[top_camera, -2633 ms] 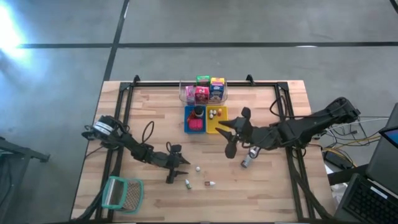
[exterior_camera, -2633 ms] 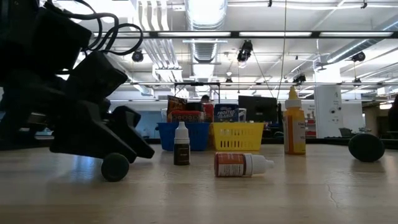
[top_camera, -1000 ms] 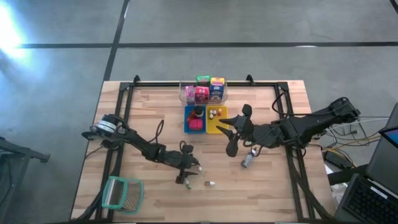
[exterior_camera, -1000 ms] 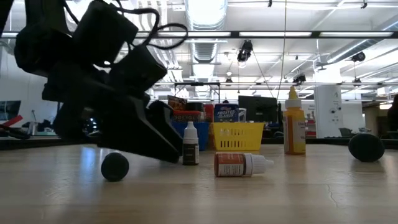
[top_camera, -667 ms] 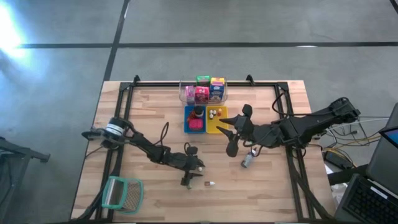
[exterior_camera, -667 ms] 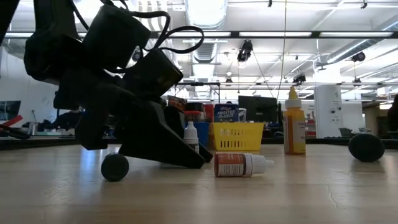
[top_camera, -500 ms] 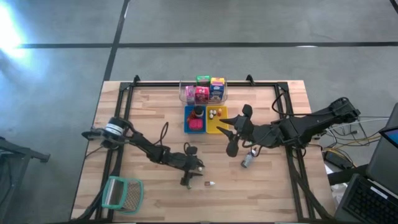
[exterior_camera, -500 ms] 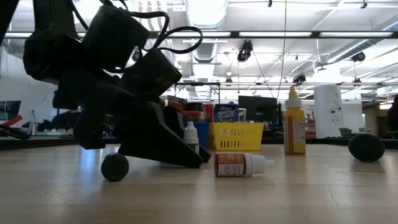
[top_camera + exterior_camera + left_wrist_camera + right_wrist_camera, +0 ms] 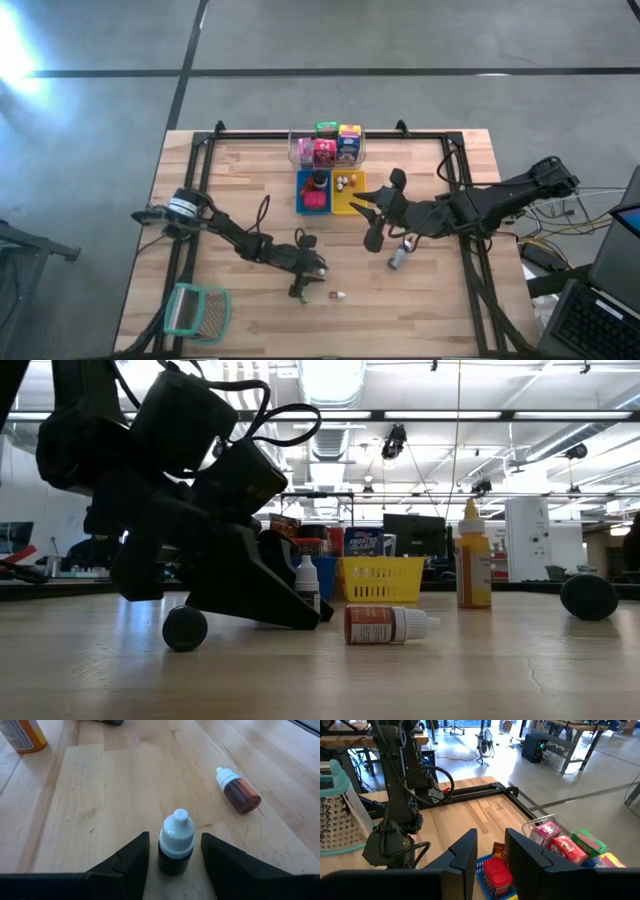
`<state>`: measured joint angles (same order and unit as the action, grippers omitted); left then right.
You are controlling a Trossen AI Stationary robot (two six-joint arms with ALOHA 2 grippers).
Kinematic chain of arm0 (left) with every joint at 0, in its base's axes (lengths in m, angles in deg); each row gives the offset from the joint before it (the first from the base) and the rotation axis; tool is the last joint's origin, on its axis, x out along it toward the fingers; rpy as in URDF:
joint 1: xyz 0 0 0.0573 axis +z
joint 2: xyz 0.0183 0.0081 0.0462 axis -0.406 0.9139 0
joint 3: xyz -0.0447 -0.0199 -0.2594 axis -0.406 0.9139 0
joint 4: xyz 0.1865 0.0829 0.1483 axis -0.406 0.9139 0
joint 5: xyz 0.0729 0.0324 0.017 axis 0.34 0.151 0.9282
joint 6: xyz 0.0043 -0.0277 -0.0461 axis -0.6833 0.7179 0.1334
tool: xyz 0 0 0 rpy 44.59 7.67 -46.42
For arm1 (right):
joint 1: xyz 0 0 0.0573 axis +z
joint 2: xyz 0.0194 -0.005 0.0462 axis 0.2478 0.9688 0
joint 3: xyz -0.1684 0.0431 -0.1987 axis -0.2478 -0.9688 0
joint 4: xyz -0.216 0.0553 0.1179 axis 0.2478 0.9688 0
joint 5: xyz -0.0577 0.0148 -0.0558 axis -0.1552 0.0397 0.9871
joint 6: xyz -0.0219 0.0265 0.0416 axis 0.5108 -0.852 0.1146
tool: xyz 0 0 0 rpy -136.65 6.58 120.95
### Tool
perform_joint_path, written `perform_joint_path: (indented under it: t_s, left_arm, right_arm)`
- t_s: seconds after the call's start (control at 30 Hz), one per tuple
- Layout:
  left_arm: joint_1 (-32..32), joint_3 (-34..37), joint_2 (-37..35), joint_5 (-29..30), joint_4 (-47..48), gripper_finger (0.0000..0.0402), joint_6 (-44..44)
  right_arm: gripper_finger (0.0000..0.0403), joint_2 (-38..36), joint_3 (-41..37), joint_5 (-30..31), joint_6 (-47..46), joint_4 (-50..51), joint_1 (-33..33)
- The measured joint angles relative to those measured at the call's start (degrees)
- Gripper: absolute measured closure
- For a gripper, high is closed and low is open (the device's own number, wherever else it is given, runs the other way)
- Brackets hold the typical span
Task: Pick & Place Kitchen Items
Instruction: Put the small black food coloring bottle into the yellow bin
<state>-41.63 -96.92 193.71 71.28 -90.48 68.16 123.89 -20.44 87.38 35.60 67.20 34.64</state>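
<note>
A small dark dropper bottle with a white cap (image 9: 175,845) stands upright on the table (image 9: 307,585). My left gripper (image 9: 175,865) (image 9: 318,270) is low at the table's near middle and open. One finger stands on each side of the bottle, with a gap on both sides. A second dropper bottle (image 9: 239,793) (image 9: 390,624) lies on its side just to the right. My right gripper (image 9: 352,207) (image 9: 491,835) hangs open by the yellow tray (image 9: 358,205), holding nothing. An orange-labelled bottle (image 9: 473,565) (image 9: 398,258) stands under the right arm.
The blue tray (image 9: 300,200) holds a red can (image 9: 496,872) and a pink packet. The yellow tray holds small dropper bottles. The clear tub (image 9: 296,150) at the far edge holds coloured packets. The teal-rimmed mesh basket (image 9: 195,310) lies at the near left corner.
My left gripper has slid a little toward the table's right edge, staying low. Its fingers now reach alongside the upright dropper bottle, which has moved a little. The right arm has kept still.
</note>
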Motion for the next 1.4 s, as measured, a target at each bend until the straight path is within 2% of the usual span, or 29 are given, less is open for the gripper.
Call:
perform_joint_path:
  t_s: [0.23, 0.6, 1.07, 1.17, 1.4]
  left_arm:
    - [0.04, 1.25, 0.0, -1.11, -0.56, 0.0216, -0.45]
    - [0.0, 1.55, -0.24, -1.22, -0.39, 0.0219, -0.14]
    - [-0.04, 1.61, -0.78, -1.13, -0.31, 0.0252, 0.61]
    - [-0.04, 1.63, -1.26, -1.09, -0.04, 0.0252, 0.93]
    - [-0.04, 1.72, -1.95, -0.96, 0.53, 0.0252, 1.59]
  right_arm:
    - [0.0291, 0.0, 0.0, 0.02, -4.01, 2.39, 0.03]
    - [0.0266, 0.0, 0.0, 0.52, -4.55, 2.36, 0.04]
    - [0.0305, 0.0, 0.0, 0.52, -5.68, 3.58, 0.05]
    - [0.0313, 0.0, 0.0, -0.35, -9.88, 6.77, 0.15]
    - [0.0324, 0.11, -1.09, -8.6, -26.31, 18.29, 0.39]
